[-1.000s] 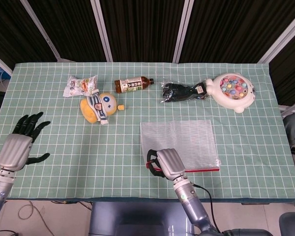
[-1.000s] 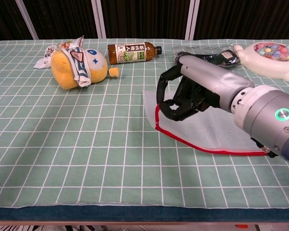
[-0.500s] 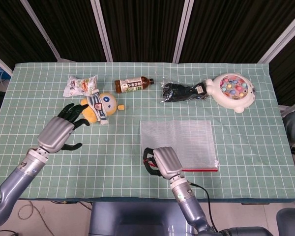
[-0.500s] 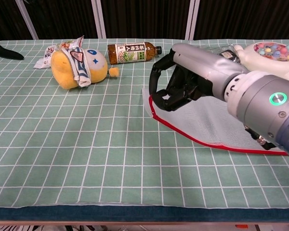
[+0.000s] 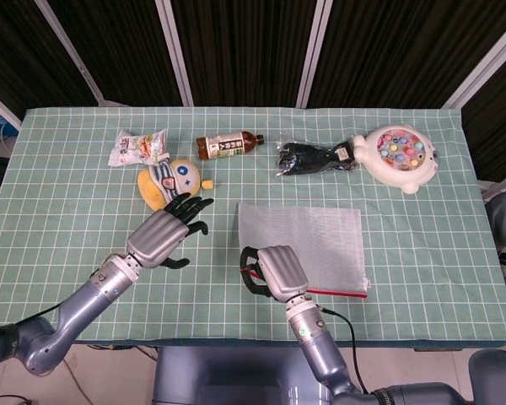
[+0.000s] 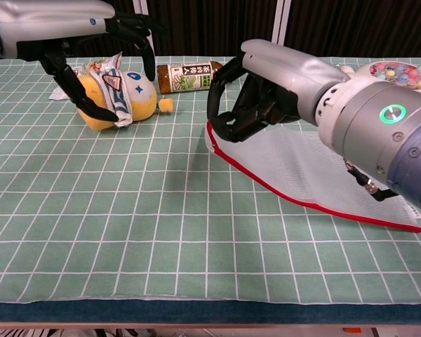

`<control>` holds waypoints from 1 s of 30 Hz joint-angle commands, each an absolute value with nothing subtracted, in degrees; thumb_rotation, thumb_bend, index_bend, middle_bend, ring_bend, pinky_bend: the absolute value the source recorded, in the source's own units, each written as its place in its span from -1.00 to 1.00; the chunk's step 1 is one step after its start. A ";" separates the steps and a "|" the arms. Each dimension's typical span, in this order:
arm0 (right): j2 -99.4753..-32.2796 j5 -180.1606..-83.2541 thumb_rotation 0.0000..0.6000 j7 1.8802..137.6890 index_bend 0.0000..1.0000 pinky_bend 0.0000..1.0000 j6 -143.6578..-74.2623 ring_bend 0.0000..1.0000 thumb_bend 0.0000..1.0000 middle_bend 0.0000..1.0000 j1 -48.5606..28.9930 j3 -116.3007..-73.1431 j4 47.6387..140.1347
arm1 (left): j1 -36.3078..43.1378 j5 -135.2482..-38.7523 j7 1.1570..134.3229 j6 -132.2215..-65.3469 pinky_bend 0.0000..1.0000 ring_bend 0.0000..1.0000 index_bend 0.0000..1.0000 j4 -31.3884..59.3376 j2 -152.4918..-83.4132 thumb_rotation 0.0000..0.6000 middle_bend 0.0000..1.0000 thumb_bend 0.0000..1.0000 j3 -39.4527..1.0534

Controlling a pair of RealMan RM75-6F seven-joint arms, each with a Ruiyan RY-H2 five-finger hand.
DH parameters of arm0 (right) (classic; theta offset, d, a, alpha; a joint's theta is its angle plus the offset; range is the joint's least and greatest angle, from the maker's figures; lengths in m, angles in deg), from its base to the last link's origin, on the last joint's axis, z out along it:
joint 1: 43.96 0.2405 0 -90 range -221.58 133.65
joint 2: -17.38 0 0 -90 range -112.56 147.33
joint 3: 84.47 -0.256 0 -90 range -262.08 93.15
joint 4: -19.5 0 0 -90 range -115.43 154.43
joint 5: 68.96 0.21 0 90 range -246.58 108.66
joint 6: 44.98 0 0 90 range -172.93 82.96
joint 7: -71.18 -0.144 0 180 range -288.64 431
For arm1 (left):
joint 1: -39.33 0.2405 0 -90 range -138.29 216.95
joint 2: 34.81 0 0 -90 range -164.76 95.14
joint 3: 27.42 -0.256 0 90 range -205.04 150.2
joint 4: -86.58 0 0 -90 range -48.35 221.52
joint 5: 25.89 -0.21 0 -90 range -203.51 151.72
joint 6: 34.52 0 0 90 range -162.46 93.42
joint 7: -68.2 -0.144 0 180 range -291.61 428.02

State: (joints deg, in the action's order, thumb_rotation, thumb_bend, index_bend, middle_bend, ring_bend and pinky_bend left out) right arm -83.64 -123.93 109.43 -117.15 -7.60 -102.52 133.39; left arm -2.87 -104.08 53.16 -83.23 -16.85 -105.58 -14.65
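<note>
Green gridded tablecloth (image 5: 76, 202) over the table, dark curtain panels (image 5: 244, 42) behind. Left hand (image 5: 163, 234), empty with fingers spread, swept in from the left edge to hover just beside the yellow plush toy (image 5: 170, 182). Right hand (image 5: 272, 270) pinching the red-zippered corner of the mesh pouch (image 5: 308, 245), raised slightly higher than a second ago.

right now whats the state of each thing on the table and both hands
mesh zip pouch: flat on the cloth, near corner lifted
right hand: pinches the pouch's red-edged corner
left hand: fingers spread, holds nothing, above the cloth near the plush toy
plush toy: lying on its side
bottle: on its side, cap on
snack packet: lying flat
black bag: lying flat
fishing toy: upright
</note>
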 commanded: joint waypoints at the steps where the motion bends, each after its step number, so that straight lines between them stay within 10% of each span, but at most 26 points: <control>1: -83.46 -123.41 1.00 109.51 0.42 1.00 -117.35 1.00 0.16 1.00 -7.31 -102.69 133.55 | -4.11 -102.78 52.25 -82.30 -1.00 -1.00 -0.26 -16.27 -107.09 1.00 -0.95 -0.67 -14.75; 30: -80.96 -121.50 1.00 107.13 0.43 1.00 -119.24 1.00 0.17 1.00 -5.87 -102.46 135.26 | -11.73 -93.35 45.19 -81.41 -1.00 -1.00 -0.10 -12.72 -118.33 1.00 -0.95 -0.54 -16.08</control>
